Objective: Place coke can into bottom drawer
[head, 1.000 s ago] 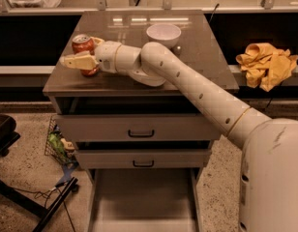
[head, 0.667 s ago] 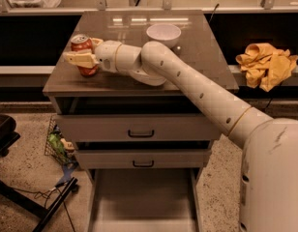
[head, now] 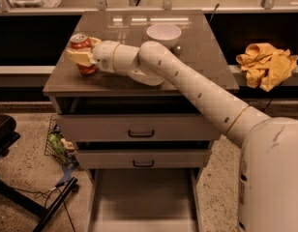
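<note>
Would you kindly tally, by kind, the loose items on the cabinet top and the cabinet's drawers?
coke can: 1, at the left edge of the cabinet top, held in the gripper
white bowl: 1
drawers with black handles: 2
bottom drawer: 1, pulled open
Total: 5

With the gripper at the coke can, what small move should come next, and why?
Probably lift the coke can straight up: the gripper is closed around it on the cabinet top, and the bottom drawer stands open below.
</note>
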`<state>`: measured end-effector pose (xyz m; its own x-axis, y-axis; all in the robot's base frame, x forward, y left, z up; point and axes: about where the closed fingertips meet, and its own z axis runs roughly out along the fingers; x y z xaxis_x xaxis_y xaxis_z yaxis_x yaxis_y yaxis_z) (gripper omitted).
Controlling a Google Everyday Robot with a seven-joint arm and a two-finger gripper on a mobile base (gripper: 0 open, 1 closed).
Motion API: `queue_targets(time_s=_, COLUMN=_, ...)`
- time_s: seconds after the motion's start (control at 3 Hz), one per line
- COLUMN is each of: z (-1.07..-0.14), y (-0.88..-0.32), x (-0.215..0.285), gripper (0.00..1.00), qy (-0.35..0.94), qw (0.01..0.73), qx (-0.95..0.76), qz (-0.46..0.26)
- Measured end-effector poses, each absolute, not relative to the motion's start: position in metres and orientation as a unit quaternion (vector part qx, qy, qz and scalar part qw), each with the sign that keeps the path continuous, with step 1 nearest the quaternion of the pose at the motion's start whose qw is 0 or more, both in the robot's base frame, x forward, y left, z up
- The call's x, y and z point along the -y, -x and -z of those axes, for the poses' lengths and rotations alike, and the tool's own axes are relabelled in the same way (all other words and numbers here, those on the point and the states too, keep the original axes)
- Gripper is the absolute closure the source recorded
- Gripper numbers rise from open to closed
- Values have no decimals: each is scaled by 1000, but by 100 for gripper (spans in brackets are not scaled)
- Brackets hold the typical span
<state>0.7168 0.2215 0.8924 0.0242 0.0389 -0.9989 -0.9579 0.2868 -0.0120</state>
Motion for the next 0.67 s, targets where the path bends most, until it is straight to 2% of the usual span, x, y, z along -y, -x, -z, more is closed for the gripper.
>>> queue_targets(time_s=0.67, z=-945, y=-686, x=-198, gripper=100, qy=425, qw=587, qx=-558, qz=-403)
